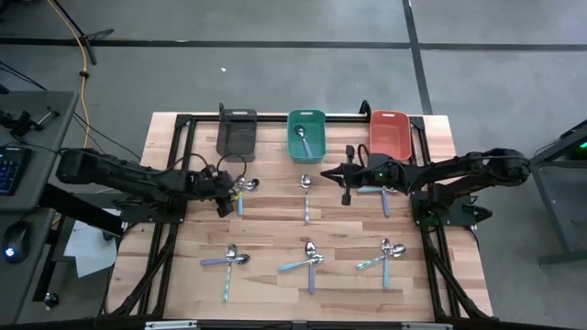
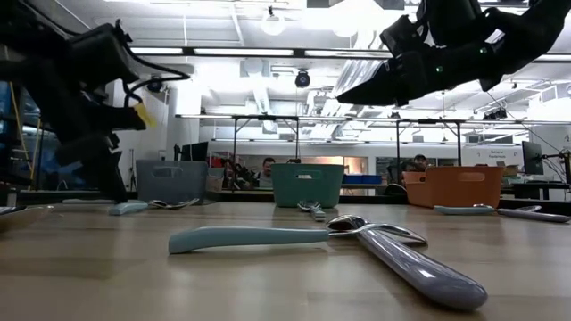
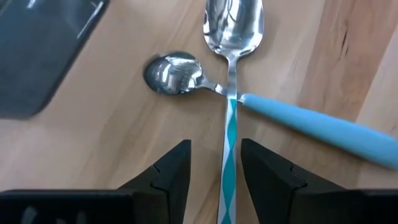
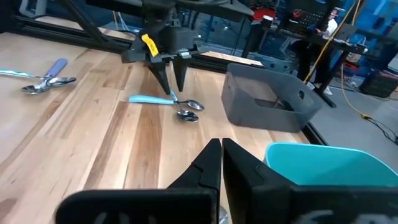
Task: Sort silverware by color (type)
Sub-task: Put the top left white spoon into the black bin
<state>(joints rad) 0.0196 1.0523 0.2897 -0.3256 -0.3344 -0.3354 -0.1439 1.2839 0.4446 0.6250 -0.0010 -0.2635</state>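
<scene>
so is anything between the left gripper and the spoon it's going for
Nothing visible. The left gripper is open with the patterned-handle spoon already between its fingers. A light blue spoon crosses that handle farther toward the bowl, touching it, so it may get dragged along.

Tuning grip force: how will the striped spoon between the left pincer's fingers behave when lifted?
The striped spoon looks thin and polished, so probably stiff, light and slippery. Its handle lies across the blue spoon, which may get nudged.
</scene>
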